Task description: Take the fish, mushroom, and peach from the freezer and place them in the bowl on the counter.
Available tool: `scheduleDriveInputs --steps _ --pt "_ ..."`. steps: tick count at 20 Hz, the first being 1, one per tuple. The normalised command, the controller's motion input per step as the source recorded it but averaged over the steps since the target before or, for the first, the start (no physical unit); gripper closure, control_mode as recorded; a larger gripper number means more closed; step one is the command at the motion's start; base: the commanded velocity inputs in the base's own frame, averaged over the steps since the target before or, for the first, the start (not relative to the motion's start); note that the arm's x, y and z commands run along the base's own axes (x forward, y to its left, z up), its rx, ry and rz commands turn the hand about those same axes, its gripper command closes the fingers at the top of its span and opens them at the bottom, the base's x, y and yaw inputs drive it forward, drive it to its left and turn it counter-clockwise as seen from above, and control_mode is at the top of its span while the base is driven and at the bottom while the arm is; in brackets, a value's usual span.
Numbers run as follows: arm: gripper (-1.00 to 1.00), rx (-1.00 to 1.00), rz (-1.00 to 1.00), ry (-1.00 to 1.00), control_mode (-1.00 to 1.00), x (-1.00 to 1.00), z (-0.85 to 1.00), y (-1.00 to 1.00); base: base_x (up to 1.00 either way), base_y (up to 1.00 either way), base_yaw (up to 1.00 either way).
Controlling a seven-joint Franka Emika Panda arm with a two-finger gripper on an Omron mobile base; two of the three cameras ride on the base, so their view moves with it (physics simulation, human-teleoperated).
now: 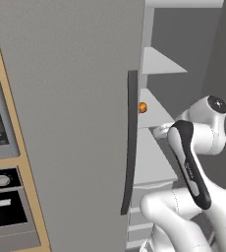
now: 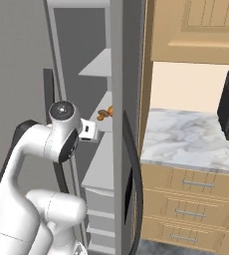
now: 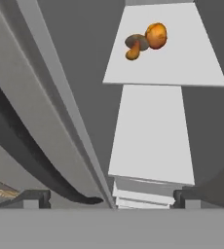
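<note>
Left base view: we list the freezer (image 1: 75, 123) with its door ajar, the peach (image 1: 142, 107) on a white shelf (image 1: 156, 110) just past the dark handle (image 1: 130, 142).

Right base view: the tool (image 2: 88, 130) reaches into the freezer, food further in on the shelf; marble surface (image 2: 186, 139) at right.

Hand view: tool fingers (image 3: 36, 198) spread wide, holding nothing; peach and mushroom (image 3: 135, 46) touching, well ahead.

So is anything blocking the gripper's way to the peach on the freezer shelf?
Nothing visible does. In the hand view the open gripper looks straight up past a bare lower shelf to the peach, which lies against the mushroom. The freezer door stands off to one side.
</note>
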Motion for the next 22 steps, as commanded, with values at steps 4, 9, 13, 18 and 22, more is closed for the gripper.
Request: scheduleDriveInputs --steps 4,9,13,18,22 --pt "-1.0 0.0 0.0 0.0 -1.0 0.78 0.0 0.0 0.0 0.0 0.0" --pt "-1.0 0.0 0.0 0.0 -1.0 0.85 0.0 -0.01 0.0 0.0 0.0" --pt "-1.0 0.02 0.0 0.0 -1.0 0.78 0.0 -0.04 0.0 0.0 0.0" --pt "-1.0 0.05 0.01 0.0 -1.0 0.71 0.0 -0.16 0.0 0.0 0.0" --pt "-1.0 0.04 0.02 0.0 -1.0 0.67 0.0 -0.21 0.0 0.0 0.0"
